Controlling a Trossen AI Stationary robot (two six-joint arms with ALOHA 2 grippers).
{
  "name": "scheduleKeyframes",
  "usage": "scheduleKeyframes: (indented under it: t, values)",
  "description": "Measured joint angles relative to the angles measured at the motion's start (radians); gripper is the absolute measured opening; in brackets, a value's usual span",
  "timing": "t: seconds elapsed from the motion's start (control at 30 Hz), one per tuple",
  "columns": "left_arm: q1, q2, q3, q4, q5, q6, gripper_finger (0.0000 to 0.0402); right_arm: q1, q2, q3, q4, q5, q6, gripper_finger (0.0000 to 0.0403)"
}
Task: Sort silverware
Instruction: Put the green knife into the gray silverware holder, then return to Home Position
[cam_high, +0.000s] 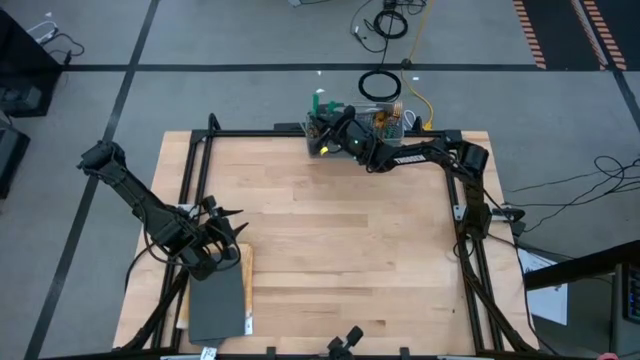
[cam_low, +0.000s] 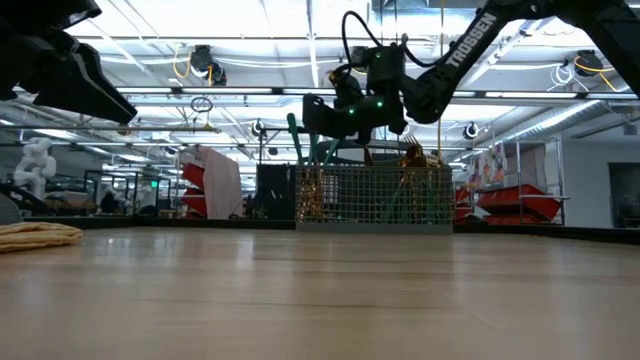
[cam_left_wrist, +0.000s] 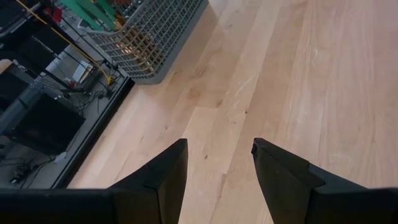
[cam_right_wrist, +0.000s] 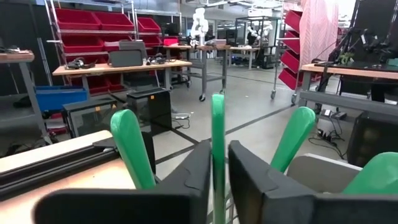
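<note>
Wooden butcher-block table (cam_high: 330, 250) is bare apart from a dark grey slab on a wooden board at its near left and the grey wire basket (cam_low: 372, 196) at its far edge, where my right gripper (cam_right_wrist: 219, 163) pinches one slim teal-green upright handle (cam_right_wrist: 217, 134) nearly closed, so I'd release gently and lift straight, left gripper (cam_left_wrist: 217, 155) idling wide open, empty.

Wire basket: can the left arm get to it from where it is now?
Probably yes, though it is far. The left gripper hangs open at the table's near left side; the wire basket stands at the far edge, with bare wood between. The right gripper is already over it.
</note>
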Motion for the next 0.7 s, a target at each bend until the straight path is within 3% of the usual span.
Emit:
scheduleKeyframes:
  t: [0.27,0.43,0.57,0.7]
  values:
    - [0.000,0.000,0.000,0.002,0.000,0.002,0.0190,0.009,-0.042,-0.004,-0.010,0.001,0.014,0.0113]
    - [0.000,0.000,0.000,0.052,-0.052,0.025,0.0190,0.030,-0.141,-0.004,-0.097,0.001,-0.012,0.0135]
    - [-0.011,0.000,0.000,0.144,-0.156,0.110,0.0190,0.079,-0.294,-0.004,-0.272,-0.035,-0.082,0.0138]
    - [-0.045,-0.026,0.024,0.245,-0.277,0.263,0.0190,0.163,-0.511,-0.004,-0.564,-0.200,-0.232,0.0139]
